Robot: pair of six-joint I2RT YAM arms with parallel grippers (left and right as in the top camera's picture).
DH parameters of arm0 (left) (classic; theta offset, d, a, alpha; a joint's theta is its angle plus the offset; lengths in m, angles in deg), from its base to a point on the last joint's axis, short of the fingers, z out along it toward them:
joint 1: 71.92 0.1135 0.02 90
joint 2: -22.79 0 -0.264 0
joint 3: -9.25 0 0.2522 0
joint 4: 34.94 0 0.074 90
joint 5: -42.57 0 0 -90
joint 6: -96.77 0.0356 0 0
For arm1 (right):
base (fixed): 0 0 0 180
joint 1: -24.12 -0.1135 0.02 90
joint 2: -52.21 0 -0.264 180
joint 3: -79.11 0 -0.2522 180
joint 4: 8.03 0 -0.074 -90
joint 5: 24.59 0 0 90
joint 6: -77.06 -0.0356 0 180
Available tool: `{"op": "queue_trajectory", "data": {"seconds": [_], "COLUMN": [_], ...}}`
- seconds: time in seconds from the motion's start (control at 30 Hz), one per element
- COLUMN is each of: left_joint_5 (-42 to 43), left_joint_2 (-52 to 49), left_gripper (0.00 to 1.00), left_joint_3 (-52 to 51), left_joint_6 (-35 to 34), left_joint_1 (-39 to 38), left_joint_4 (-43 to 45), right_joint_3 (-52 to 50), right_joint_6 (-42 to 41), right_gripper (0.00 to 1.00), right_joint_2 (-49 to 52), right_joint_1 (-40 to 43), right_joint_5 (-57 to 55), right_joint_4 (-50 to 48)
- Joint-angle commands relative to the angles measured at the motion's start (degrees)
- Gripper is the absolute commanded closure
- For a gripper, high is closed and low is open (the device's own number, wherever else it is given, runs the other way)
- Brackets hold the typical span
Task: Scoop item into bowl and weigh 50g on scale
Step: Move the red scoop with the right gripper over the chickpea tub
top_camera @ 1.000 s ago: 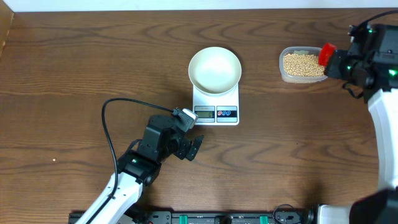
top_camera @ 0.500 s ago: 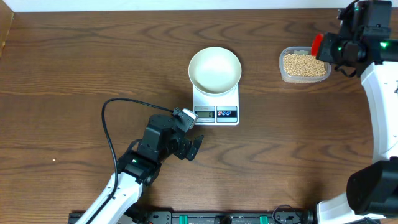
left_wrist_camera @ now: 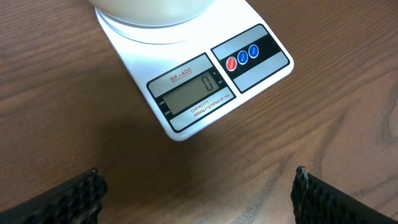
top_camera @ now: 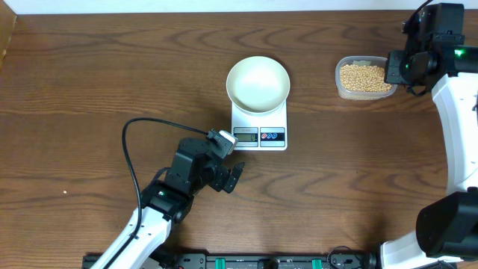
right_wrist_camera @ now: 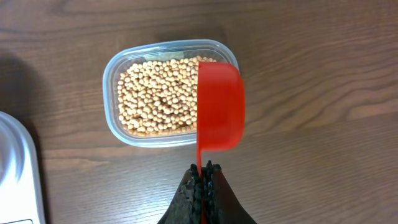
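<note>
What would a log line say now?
right hand: holds red scoop over beans | left hand: open | bowl: empty, on scale | display: 0

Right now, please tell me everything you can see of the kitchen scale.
The scale is a flat white plastic rectangle lying on the wooden table. Its grey display reads 0, with SF-400 printed above. Beside it sit three small round buttons, one red and two blue. The white bowl stands on its platform. The left fingers are near it, not touching.

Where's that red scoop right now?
In the right wrist view, the red scoop is gripped by the right tool, over the right-hand edge of the clear tub of beans, right of the scale.
</note>
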State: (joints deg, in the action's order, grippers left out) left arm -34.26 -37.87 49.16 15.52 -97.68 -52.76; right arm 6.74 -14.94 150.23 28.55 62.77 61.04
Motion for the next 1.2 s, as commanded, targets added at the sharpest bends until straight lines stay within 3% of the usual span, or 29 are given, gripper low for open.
{"op": "queue_trajectory", "data": {"seconds": [0.0,1.17], "left_joint_5": [-0.76,-0.76], "left_joint_2": [-0.33,-0.33], "left_gripper": [0.03,0.03], "left_joint_3": [0.09,0.09], "left_joint_6": [-0.94,-0.94], "left_joint_1": [0.07,0.07], "left_joint_4": [0.04,0.04], "right_joint_3": [1.01,-0.90], "right_joint_6": [2.58,4.26], "right_gripper": [0.99,0.99], "right_joint_2": [0.59,6.78], "right_joint_1": [-0.39,-0.52], "right_joint_5": [-1.36,-2.03], "right_joint_4": [-0.70,-2.84]}}
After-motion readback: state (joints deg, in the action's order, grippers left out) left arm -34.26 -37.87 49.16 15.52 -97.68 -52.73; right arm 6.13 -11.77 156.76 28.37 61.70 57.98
